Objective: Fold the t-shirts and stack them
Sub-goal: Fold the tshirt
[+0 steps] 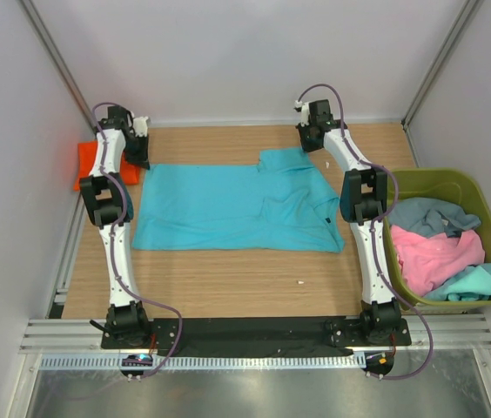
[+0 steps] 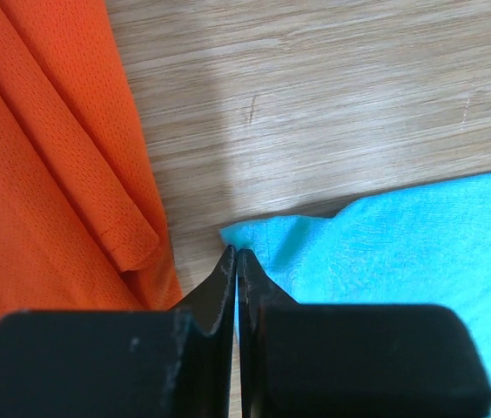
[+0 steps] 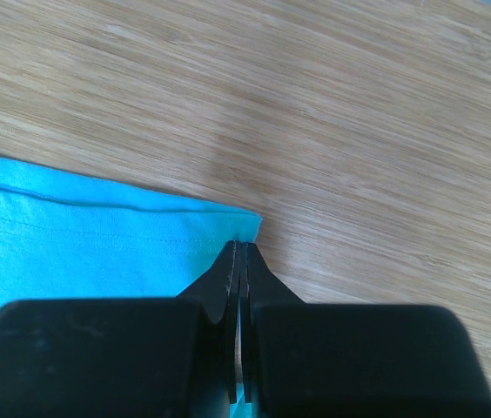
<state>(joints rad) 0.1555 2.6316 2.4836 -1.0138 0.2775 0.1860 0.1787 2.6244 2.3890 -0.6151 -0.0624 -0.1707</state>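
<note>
Shirts lie in three places on and beside the wooden table (image 1: 228, 283). A turquoise-blue t-shirt (image 1: 228, 205) is spread flat across the middle of the table. Its long edges run left to right, and a rumpled, doubled-over patch sits at its right end. An orange t-shirt (image 1: 84, 165), folded into layers, sits at the far left edge of the table, just beside the turquoise one's far left corner. At the right, off the table's side, an olive-green bin (image 1: 454, 178) holds a loose heap: a grey-blue t-shirt (image 1: 428, 216) at the far end, a pink t-shirt (image 1: 437, 257) in the middle and a teal t-shirt (image 1: 480, 283) at the near right. Both arms reach to the far side of the table. The left gripper (image 1: 138, 159) is down at the far left corner of the turquoise shirt. In the left wrist view its jaws are pressed together with the pointed tip of that corner pinched between them, and the orange folds lie close on the left. The right gripper (image 1: 309, 142) sits at the far right of the same shirt. In its wrist view the jaws are likewise clamped tight on a stitched, hemmed corner, with bare wood beyond.
</note>
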